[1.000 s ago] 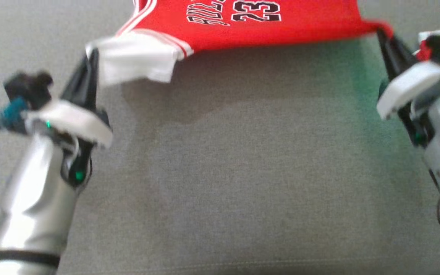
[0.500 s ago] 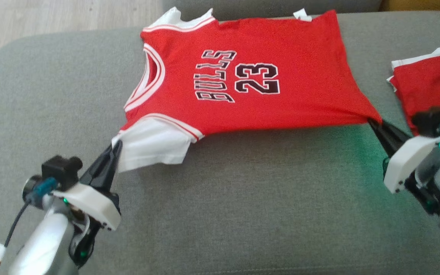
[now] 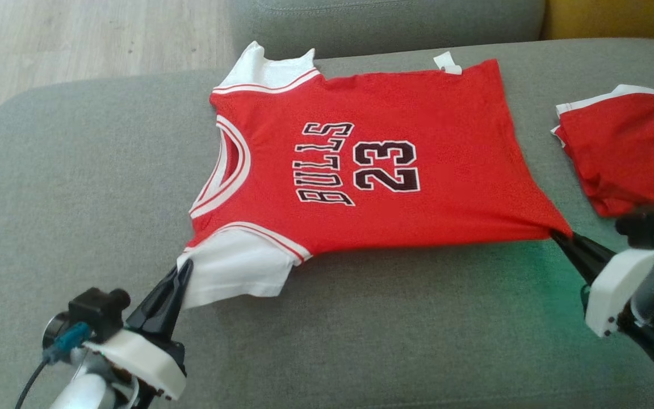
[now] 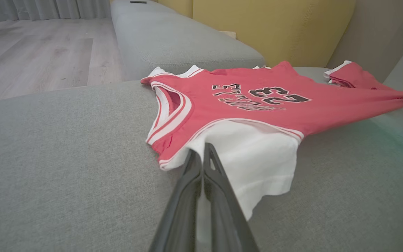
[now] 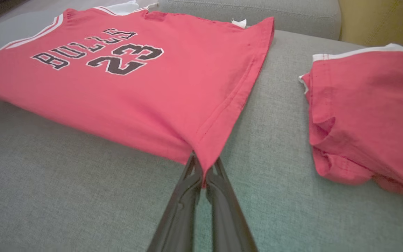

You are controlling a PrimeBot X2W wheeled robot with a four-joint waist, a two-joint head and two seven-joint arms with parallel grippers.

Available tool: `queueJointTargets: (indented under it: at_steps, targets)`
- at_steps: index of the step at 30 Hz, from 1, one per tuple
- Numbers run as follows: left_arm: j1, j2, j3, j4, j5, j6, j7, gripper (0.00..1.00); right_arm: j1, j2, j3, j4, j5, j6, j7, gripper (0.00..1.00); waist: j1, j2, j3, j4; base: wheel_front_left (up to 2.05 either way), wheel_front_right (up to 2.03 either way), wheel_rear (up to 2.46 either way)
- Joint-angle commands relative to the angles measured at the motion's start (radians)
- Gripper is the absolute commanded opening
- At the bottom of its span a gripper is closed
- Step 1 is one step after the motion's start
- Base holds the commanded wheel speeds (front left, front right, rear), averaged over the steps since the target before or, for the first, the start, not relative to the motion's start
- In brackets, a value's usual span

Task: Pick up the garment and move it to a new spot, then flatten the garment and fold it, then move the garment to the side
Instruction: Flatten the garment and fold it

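**Q:** Quick count for you?
**A:** Two garments, two grippers. One jersey (image 3: 372, 165): red, white sleeves, "BULLS 23" on it. One other red garment (image 3: 628, 147) with white trim lies bunched on your right, apart from the jersey.

**Q:** Jaws?
**A:** On your left gripper (image 3: 185, 268) the jaws are pinched tight on the near white sleeve (image 3: 236, 272). On your right gripper (image 3: 558, 234) the jaws are pinched tight on the near hem corner. The jersey is pulled taut between them. Its near edge is lifted a little, with shadow under it.

**Q:** Where's the jersey?
**A:** Mid-seat on a grey sofa (image 3: 361, 335), print up. The neck is toward your left and the hem toward your right. One white tag (image 3: 447, 61) pokes out at the far hem corner.

**Q:** Room?
**A:** There's pale wood floor (image 3: 77, 40) past the sofa on the far left and a yellow panel (image 3: 616, 17) at the far right.

**Q:** What differs by view?
**A:** The left wrist view gives you curtains (image 4: 47, 7) at the end of the floor, and the right gripper's tip at its right edge. The right wrist view gives you the hem seam running down into the jaws, plus the folds in the other garment. The head view gives you both arms at once and a green glow on the sofa by the right one.
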Motion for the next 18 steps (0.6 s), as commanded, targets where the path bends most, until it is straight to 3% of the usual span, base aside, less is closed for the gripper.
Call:
queueJointTargets:
  at_steps: [1, 8, 18]
  targets:
    - [-0.05, 0.041, 0.049, -0.045, -0.006, 0.009, 0.002, 0.0, -0.006, -0.048, -0.025, -0.034, 0.004, -0.001, 0.008, 0.0, 0.0001, -0.0001, 0.008, 0.001, 0.0, 0.0, 0.0]
    - [-0.138, 0.041, 0.048, -0.083, 0.001, 0.015, 0.037, 0.0, -0.036, -0.039, -0.1, -0.091, -0.033, -0.001, 0.071, 0.0, 0.0001, -0.0001, 0.071, 0.003, 0.0, 0.0, 0.0]
    - [-0.295, 0.039, 0.03, -0.002, 0.019, 0.007, 0.073, 0.0, -0.093, 0.0, -0.141, -0.106, -0.032, -0.001, 0.197, 0.0, 0.0001, -0.0001, 0.139, 0.004, 0.0, 0.0, 0.0]
